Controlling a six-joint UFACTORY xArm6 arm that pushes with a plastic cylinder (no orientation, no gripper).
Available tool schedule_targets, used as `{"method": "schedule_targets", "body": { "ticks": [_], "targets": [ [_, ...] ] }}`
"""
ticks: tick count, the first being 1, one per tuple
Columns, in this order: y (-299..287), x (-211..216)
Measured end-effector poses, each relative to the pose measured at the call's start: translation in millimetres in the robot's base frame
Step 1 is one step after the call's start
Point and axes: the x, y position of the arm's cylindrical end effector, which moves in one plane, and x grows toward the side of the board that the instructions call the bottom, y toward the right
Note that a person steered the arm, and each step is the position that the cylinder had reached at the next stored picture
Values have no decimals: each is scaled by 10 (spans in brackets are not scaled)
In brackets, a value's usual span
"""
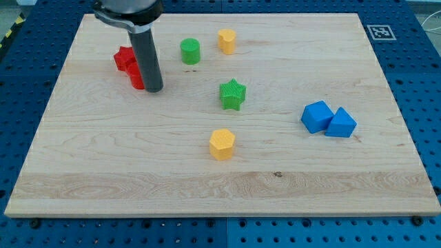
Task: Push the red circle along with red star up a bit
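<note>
The red star [125,58] sits near the view's top left of the wooden board. The red circle [137,77] lies just below and right of it, touching it, and is mostly hidden behind my rod. My tip [154,89] rests on the board right against the red circle's lower right side.
A green cylinder [190,51] and a yellow heart [227,40] stand at the top middle. A green star [233,94] is in the centre, a yellow hexagon [222,144] below it. A blue cube [317,116] and a blue triangle [341,124] touch at the right.
</note>
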Motion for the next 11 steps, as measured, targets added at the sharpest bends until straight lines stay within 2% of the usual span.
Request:
{"method": "schedule_targets", "body": {
  "ticks": [1, 2, 3, 4, 5, 6, 8, 11],
  "targets": [
    [-27, -224],
    [7, -216],
    [246, 159],
    [269, 472],
    [134, 612],
    [-171, 550],
    [-323, -173],
    [23, -332]
  ]
}}
